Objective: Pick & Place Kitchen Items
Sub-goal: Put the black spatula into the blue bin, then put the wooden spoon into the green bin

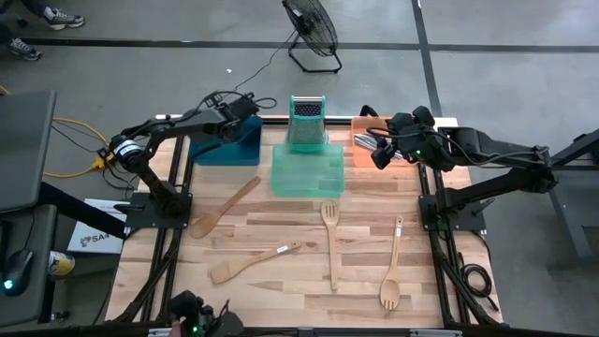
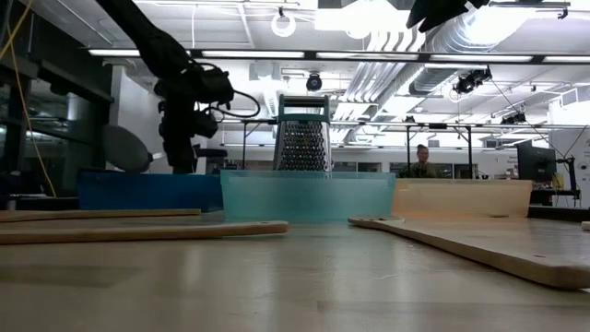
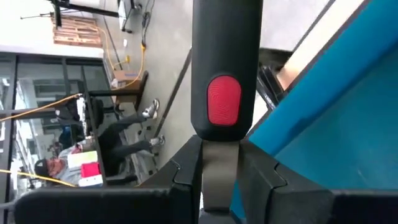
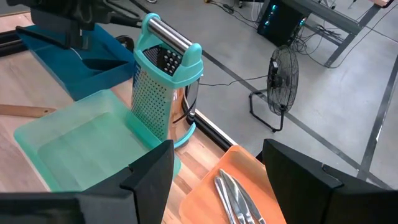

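Note:
My left gripper (image 1: 245,120) hovers over the blue tray (image 1: 225,142) at the back left, shut on a black spatula handle with a red oval mark (image 3: 224,99). My right gripper (image 1: 379,152) hangs open above the orange tray (image 4: 217,180), which holds silver cutlery (image 4: 236,199). Several pale wooden utensils lie flat on the table: a spatula (image 1: 225,208), a spoon (image 1: 253,262), a slotted spatula (image 1: 330,241) and a slotted spoon (image 1: 393,273). My left gripper pinches the grey neck (image 3: 219,163) that comes out of the black handle just past the red mark, between its two fingers (image 3: 183,171). The handle runs straight on from the fingers, along them. The gripper hides the rest of the spatula.
A green tray (image 1: 307,173) sits at the back middle with an upright metal grater (image 1: 306,122) at its far edge. A floor fan (image 1: 314,33) stands beyond the table. Bare wood lies between the loose utensils and the near edge.

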Tool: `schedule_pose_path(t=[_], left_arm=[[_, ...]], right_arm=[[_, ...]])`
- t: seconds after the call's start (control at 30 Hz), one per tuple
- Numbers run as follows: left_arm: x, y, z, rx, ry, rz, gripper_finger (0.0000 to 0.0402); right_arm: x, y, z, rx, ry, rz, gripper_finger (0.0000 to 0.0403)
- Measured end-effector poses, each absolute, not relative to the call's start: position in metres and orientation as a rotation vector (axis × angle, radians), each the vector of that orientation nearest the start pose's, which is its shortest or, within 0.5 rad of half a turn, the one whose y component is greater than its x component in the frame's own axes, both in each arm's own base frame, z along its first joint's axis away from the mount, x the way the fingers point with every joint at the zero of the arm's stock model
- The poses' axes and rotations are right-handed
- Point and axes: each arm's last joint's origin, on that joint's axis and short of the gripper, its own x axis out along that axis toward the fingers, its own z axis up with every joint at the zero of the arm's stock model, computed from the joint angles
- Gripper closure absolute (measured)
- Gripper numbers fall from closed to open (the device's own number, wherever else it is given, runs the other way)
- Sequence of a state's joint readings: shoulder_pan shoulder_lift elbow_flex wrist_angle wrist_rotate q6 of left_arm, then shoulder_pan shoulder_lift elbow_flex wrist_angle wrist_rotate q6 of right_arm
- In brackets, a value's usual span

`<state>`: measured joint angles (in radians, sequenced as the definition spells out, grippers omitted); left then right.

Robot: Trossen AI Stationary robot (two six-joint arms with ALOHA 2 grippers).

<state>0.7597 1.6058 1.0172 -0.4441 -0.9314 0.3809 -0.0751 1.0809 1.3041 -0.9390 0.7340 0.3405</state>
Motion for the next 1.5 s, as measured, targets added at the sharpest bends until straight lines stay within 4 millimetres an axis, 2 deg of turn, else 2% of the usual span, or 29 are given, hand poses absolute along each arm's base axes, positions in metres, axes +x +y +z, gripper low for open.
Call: schedule_pose_path(t=[0.27,0.43,0.67,0.83,0.93,1.37,1.5], left_arm=[[0.201,0.223,0.188,0.364,1.484,1.249,0.0335],[0.198,0.219,0.181,0.363,1.515,1.227,0.0335],[0.199,0.219,0.18,0.337,1.5,1.178,0.0333],[0.2,0.218,0.178,0.298,1.475,1.112,0.0272],[0.2,0.218,0.178,0.296,1.473,1.109,0.0257],[0.2,0.218,0.179,0.306,1.489,1.125,0.0251],[0.202,0.22,0.19,0.287,1.495,1.141,0.025]], right_arm=[[0.187,-0.033,0.391,0.074,0.552,-0.878,0.0165],[0.187,-0.033,0.391,0.074,0.552,-0.879,0.0165],[0.187,-0.033,0.391,0.074,0.552,-0.879,0.0165],[0.187,-0.033,0.391,0.074,0.551,-0.878,0.0165],[0.187,-0.033,0.391,0.074,0.552,-0.878,0.0165],[0.187,-0.033,0.391,0.076,0.552,-0.875,0.0165],[0.187,-0.033,0.391,0.076,0.553,-0.875,0.0165]])
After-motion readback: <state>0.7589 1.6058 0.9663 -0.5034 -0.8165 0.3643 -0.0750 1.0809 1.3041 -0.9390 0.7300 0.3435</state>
